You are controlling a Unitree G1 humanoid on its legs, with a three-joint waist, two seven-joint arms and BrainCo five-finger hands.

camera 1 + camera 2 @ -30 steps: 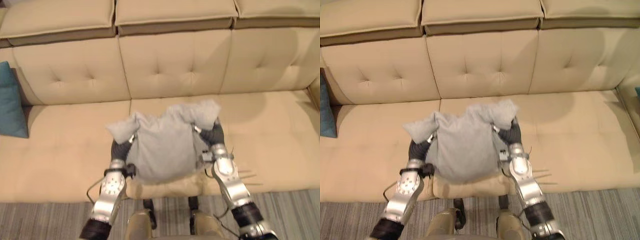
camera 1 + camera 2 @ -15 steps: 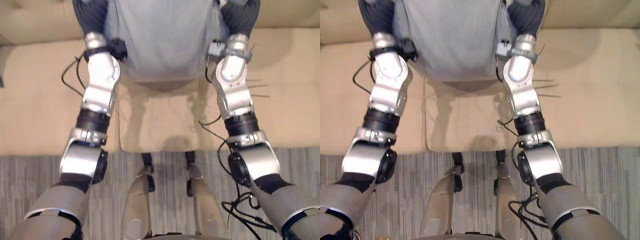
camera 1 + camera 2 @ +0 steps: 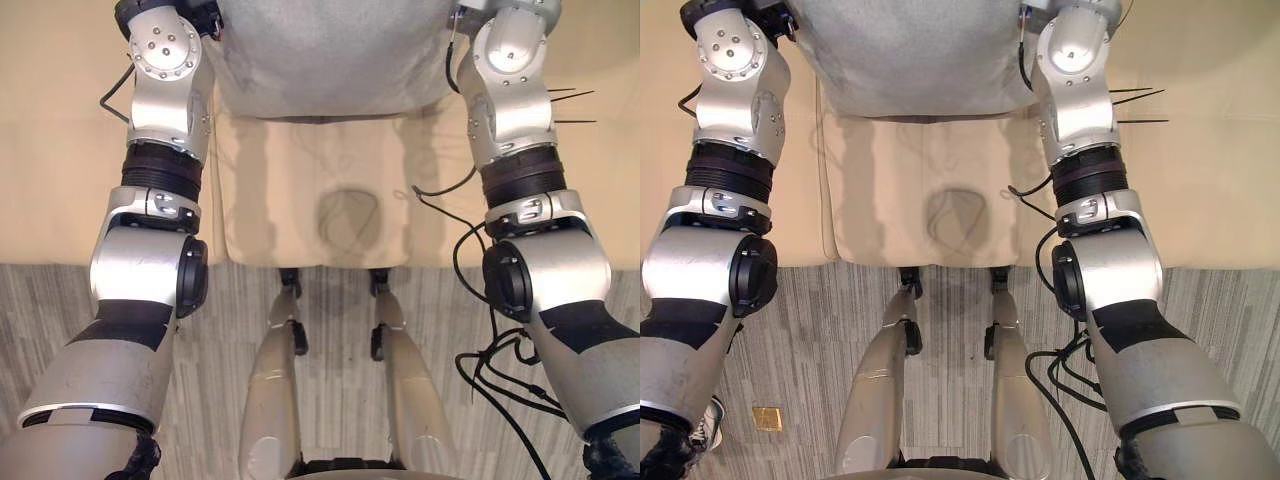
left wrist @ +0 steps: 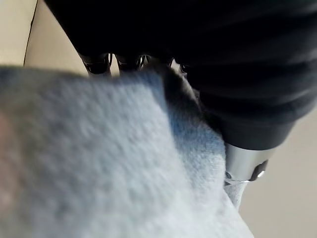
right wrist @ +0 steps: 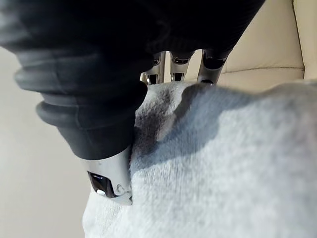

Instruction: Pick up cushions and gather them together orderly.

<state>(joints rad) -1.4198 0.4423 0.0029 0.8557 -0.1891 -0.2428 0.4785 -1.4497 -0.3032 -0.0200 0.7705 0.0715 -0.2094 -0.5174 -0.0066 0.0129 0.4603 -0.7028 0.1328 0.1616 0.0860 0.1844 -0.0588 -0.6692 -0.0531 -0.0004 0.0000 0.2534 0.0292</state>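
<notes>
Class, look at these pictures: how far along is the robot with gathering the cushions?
Done: the grey cushion looks set down on the sofa seat. In hand: the left hand and right hand are letting go of its opposite sides. Left: gathering the other cushions neatly with it.

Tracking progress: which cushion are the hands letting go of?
The grey cushion, between left hand and right hand; the beige cushion lies flat on the sofa seat.

Beige sofa (image 3: 60, 150); its seamed upholstery shows beyond the fingers (image 5: 212, 65). Grey striped carpet (image 3: 40, 310) covers the floor before the seat edge.
</notes>
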